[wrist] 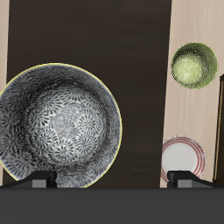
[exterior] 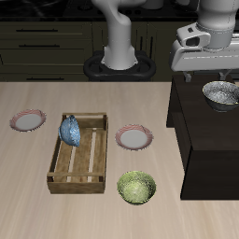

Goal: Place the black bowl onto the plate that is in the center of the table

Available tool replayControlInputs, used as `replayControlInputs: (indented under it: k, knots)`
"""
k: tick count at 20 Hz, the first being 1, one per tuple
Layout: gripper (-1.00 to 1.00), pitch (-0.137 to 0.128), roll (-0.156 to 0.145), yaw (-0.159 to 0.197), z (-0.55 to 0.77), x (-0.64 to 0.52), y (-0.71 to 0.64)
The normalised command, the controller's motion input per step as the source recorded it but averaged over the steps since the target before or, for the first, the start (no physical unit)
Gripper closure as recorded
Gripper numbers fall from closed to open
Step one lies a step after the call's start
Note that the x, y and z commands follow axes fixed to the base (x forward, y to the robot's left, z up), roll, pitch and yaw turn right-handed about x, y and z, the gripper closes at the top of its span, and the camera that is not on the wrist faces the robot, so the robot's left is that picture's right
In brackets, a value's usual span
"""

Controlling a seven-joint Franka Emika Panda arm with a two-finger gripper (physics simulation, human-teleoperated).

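Resting upright, mouth up, the round black bowl (exterior: 220,92) sits on the dark cabinet block (exterior: 201,140), with no long axis to report. Gripper (exterior: 211,75) hangs directly above it, fingers (wrist: 39,181) spread wide, holding nothing. Plate (exterior: 133,138) lies mid-table (exterior: 28,205) beside the wooden crate (exterior: 79,154).

The gripper (exterior: 220,75) points downward, its fingers (wrist: 42,178) apparently spread apart.
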Motion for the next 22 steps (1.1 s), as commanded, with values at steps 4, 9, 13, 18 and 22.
replayControlInputs:
  k: [4, 9, 13, 18, 22]
  knots:
    - [-1.0, 0.018, -0.015, 0.006, -0.21, 0.01, -0.01]
    - [-1.0, 0.025, 0.02, 0.002, -0.24, 0.01, 0.02]
    - [-1.0, 0.028, -0.006, -0.012, -0.17, 0.07, -0.08]
    - [-1.0, 0.043, 0.014, -0.015, -0.22, 0.07, -0.04]
    - [1.0, 0.001, 0.047, -0.005, -0.19, -0.1, 0.03]
